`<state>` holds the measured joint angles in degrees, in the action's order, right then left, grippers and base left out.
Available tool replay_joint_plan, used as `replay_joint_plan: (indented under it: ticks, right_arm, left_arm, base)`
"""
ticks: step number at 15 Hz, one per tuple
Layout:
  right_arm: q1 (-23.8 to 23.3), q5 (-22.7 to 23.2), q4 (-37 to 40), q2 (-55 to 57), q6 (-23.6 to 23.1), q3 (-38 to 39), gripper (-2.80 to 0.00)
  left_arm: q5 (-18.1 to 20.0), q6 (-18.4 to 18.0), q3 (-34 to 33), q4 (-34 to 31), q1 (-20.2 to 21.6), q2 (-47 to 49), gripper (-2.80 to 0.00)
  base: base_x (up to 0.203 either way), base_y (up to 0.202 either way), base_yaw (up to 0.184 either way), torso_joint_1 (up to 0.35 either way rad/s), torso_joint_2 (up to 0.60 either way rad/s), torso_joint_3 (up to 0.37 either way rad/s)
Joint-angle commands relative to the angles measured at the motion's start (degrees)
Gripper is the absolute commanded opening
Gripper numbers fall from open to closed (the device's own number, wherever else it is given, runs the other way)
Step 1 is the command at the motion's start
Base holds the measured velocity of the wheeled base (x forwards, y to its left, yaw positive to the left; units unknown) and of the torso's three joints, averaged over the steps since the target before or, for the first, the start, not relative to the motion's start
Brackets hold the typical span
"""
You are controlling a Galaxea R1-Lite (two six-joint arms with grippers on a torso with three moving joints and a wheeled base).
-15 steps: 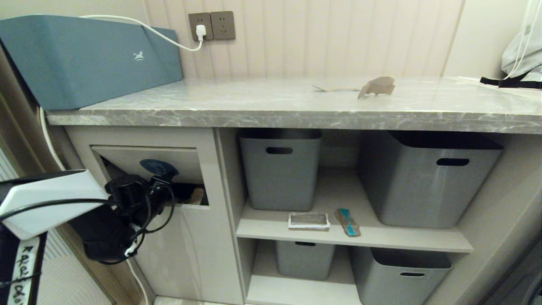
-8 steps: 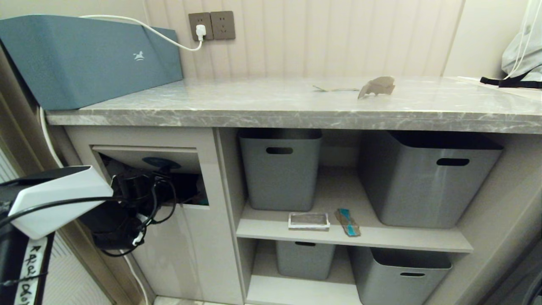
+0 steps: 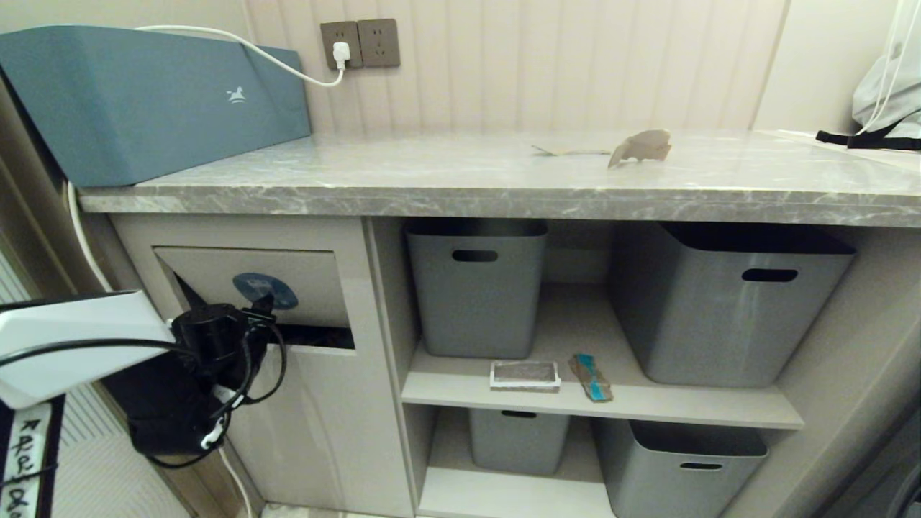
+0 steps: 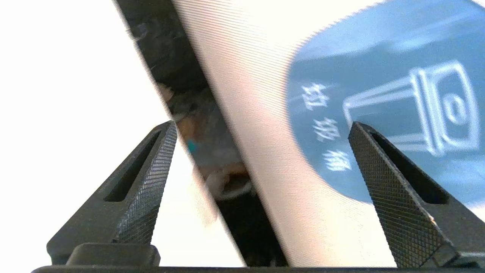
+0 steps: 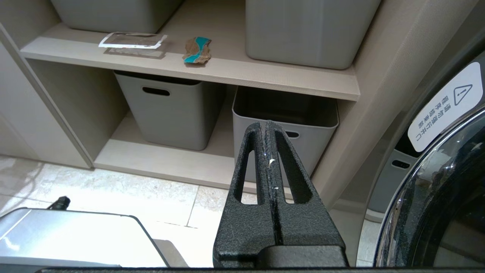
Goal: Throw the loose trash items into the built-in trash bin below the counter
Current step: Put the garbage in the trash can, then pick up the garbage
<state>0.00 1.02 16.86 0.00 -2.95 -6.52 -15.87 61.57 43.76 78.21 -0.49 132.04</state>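
Beige flap [image 3: 248, 284] gapes; left claw [image 4: 261, 129] spread empty at its edge.

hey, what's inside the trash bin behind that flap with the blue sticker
Through the gap beside the flap, the left wrist view shows a dark interior with blurred brown scraps, one with a teal spot. The flap covers the rest of the bin. The left gripper is open and empty.

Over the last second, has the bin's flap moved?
Yes. The flap has swung back out toward closed: its blue sticker shows fully again and the dark gap below has narrowed against the fixed cabinet frame.
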Motion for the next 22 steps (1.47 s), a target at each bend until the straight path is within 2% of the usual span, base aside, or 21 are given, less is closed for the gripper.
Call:
replay_joint_plan:
  ticks: [1,3,5,6,10,12,13,16,19,20,22]
  right_arm:
    - [0.0,0.0,0.1,0.0,0.0,0.0,-2.80]
    - [0.0,0.0,0.1,0.1,0.0,0.0,-2.80]
    - [0.0,0.0,0.1,0.0,0.0,0.0,-2.80]
    - [0.0,0.0,0.1,0.0,0.0,0.0,-2.80]
    - [0.0,0.0,0.1,0.0,0.0,0.0,-2.80]
    - [0.0,0.0,0.1,0.1,0.0,0.0,-2.80]
    - [0.0,0.0,0.1,0.1,0.0,0.0,-2.80]
    - [0.0,0.0,0.1,0.0,0.0,-0.1,-2.80]
    - [0.0,0.0,0.1,0.0,0.0,0.0,-2.80]
    - [0.1,0.0,0.1,0.0,0.0,-0.1,-2.80]
    - [0.0,0.0,0.1,0.0,0.0,0.0,-2.80]
  left_arm:
    - [-0.1,0.4,-6.2,2.5,0.0,-3.8,0.00]
    - [-0.1,0.4,-14.4,6.9,0.0,-7.7,0.00]
    - [-0.1,0.3,-22.2,8.7,0.0,-11.3,0.00]
    - [-0.1,0.3,-25.5,9.1,0.0,-13.5,-2.80]
    - [0.7,-1.1,-32.7,9.4,0.0,-23.6,-2.80]
    - [4.1,-4.5,-36.0,9.4,-1.7,-30.4,-2.80]
    - [5.7,-6.6,-38.3,9.4,-4.3,-34.2,-2.80]
    - [8.1,-14.9,-42.6,7.4,-17.0,-45.4,-2.80]
    - [11.3,-27.0,-42.8,-1.8,-29.5,-51.2,-2.80]
    - [13.0,-30.8,-43.1,-3.2,-31.1,-50.1,-2.80]
    - [16.9,-36.6,-42.2,-3.9,-31.5,-45.3,-2.80]
  base:
    - [0.000,0.000,0.000,0.000,0.00,0.000]
    - [0.000,0.000,0.000,0.000,0.00,0.000]
    - [0.000,0.000,0.000,0.000,0.00,0.000]
    - [0.000,0.000,0.000,0.000,0.00,0.000]
    - [0.000,0.000,0.000,0.000,0.00,0.000]
    - [0.000,0.000,0.000,0.000,0.00,0.000]
    - [0.000,0.000,0.000,0.000,0.00,0.000]
    - [0.000,0.000,0.000,0.000,0.00,0.000]
    - [0.000,0.000,0.000,0.000,0.00,0.000]
    - [0.000,0.000,0.000,0.000,0.00,0.000]
    - [0.000,0.000,0.000,0.000,0.00,0.000]
